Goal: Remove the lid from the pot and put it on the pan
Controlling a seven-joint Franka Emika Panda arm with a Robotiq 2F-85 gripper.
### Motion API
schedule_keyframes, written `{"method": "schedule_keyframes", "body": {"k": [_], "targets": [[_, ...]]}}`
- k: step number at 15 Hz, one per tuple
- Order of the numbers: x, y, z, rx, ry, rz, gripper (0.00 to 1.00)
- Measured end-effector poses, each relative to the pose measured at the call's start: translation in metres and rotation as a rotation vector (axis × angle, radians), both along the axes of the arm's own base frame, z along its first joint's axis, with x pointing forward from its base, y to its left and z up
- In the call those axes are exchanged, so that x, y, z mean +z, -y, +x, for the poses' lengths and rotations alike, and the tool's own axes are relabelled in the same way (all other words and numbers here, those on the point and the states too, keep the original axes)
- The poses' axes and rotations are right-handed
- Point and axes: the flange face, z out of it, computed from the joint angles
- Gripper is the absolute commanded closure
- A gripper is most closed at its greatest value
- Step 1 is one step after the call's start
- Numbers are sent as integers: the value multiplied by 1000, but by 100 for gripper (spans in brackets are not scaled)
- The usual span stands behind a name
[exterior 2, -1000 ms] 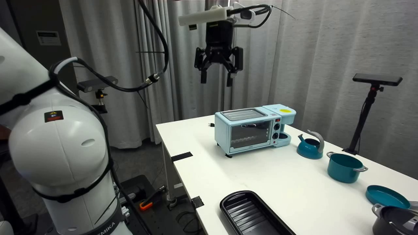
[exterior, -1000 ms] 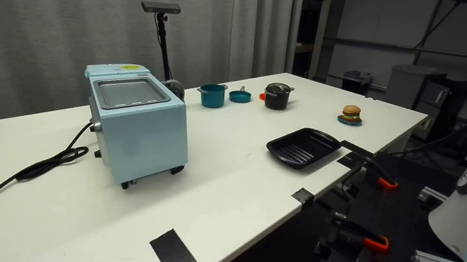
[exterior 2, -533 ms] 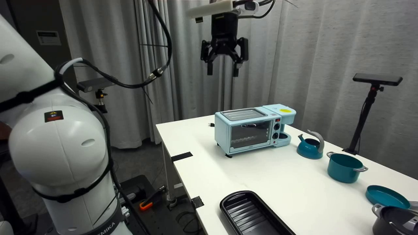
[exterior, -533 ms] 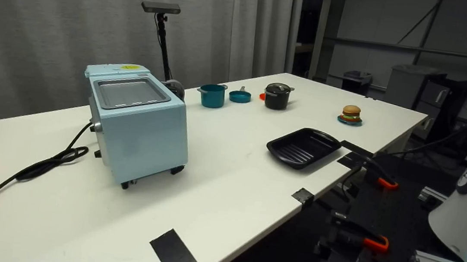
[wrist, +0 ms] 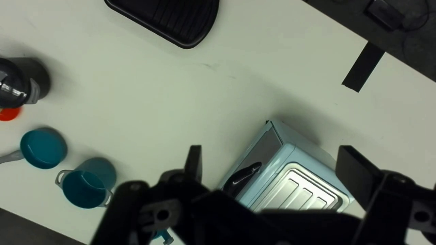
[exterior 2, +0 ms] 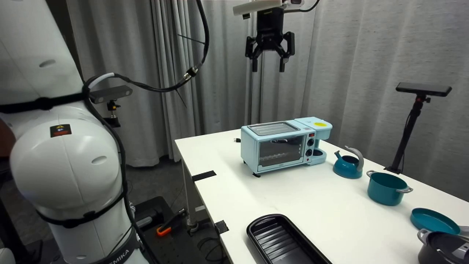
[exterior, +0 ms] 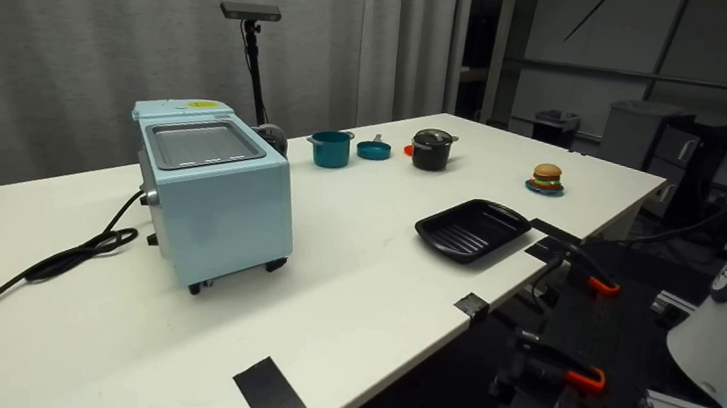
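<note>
Compared with half a second ago, the gripper [exterior 2: 268, 69] is hanging higher and farther right, at upper middle in an exterior view, jaws gaping wide. In an exterior view, the oven [exterior: 229, 224] is sitting at centre left; the pan [exterior: 374, 151] is resting near upper middle; the black pot [exterior: 430, 156], lid [exterior: 435, 136] on, is standing right of it; the tray [exterior: 469, 230] is lying right of centre.

We look down in the wrist view, toward curtains [exterior: 139, 25] in both exterior views; all share the oven [exterior 2: 282, 148].
</note>
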Motion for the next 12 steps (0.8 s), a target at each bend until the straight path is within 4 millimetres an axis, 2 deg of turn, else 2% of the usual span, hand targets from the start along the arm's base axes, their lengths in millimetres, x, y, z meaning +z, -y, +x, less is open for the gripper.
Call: {"method": "schedule_keyframes", "body": {"k": [4,6,9,12], "targets": [[-1,1,2,0,1,-7,0],[-7,12,4,-10,2,-39,0],[-24,49,9,-61,18,-77,0],[-52,96,9,-145,40,-92,0]]}}
